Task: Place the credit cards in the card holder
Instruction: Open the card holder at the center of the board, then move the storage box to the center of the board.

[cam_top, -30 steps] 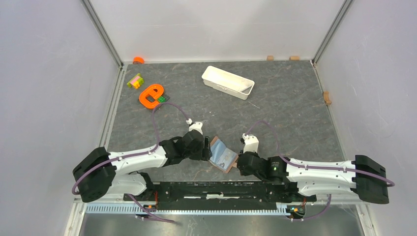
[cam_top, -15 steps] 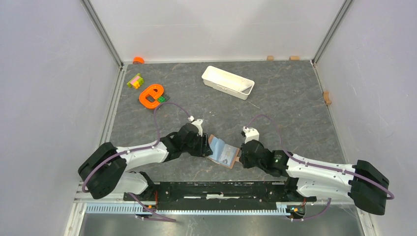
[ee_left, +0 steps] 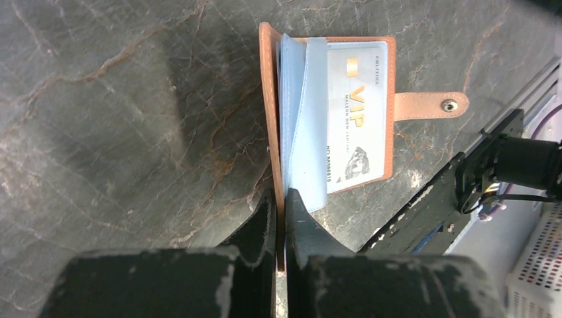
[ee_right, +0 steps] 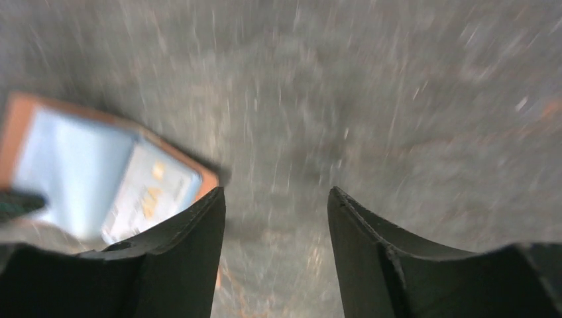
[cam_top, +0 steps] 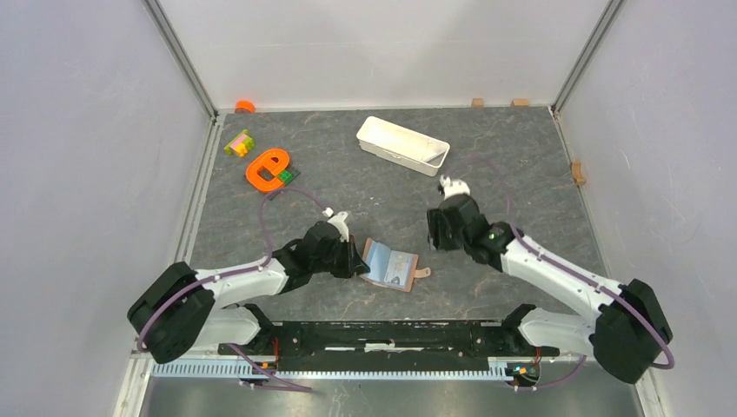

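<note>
- Card holder (cam_top: pixel 391 268): brown, lying open on the grey table (cam_top: pixel 521 174) near the front edge, just right of the left arm's tip; its strap with the round snap (ee_left: pixel 449 105) lies flat on the table, pointing away from the left arm.
- Left gripper (ee_left: pixel 280 199): jaws closed tight on the edge of the holder's near cover; that cover stands almost on edge between the fingers, while the far cover lies flat.
- Credit card (ee_left: pixel 358 119): pale, marked "VIP" in gold, lying on the flat half of the holder; pale blue plastic sleeves overlap its left part; whether it sits fully in a sleeve cannot be told; no other card can be made out.
- Right gripper (ee_right: pixel 276 195): jaws wide apart, nothing between them; it is off the table, well apart from the holder on the right; the wrist view is blurred, with the holder at its lower left.
- White tray (cam_top: pixel 402 144): at the back of the table, well apart from the holder.
- Orange ring-shaped toy (cam_top: pixel 267 168) and coloured blocks (cam_top: pixel 238 142): at the back left.
</note>
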Robot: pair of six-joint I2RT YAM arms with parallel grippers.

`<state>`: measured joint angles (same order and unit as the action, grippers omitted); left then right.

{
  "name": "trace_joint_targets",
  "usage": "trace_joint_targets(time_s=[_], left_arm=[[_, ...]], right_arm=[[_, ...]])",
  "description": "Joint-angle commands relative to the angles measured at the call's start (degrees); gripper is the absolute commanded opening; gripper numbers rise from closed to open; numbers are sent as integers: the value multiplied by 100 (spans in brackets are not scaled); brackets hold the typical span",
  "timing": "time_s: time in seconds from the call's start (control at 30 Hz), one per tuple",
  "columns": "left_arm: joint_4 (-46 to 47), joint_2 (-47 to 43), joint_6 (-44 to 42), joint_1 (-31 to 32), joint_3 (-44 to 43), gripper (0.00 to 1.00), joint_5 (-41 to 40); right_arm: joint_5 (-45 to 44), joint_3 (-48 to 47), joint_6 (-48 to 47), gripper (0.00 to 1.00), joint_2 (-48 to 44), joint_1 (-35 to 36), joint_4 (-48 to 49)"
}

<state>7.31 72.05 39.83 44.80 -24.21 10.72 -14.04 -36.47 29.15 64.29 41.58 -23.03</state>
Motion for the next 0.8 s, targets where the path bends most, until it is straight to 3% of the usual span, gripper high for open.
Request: trace_joint_targets(time_s=[0.0,0.17,0.4,0.57,0.77], left_arm=[[179,-358,612,-15,191,2,-323],[216,-370,829,-15,171,2,-376],[491,-244,1237,-15,305,2,-359],[388,-149,1086,-23,227,2,-449],[191,-77,892,-32,120,2,-294]], right_arm=[[267,-1273,-833,64,617,-737,52],[657,-2585,-768,61,1800,-1597,229],[987,-3437,394,49,2954,-2108,922],[430,-3547,1113,45,3506,-2180,1310],[-70,-3841,1068,42,4079,-2202,1223]])
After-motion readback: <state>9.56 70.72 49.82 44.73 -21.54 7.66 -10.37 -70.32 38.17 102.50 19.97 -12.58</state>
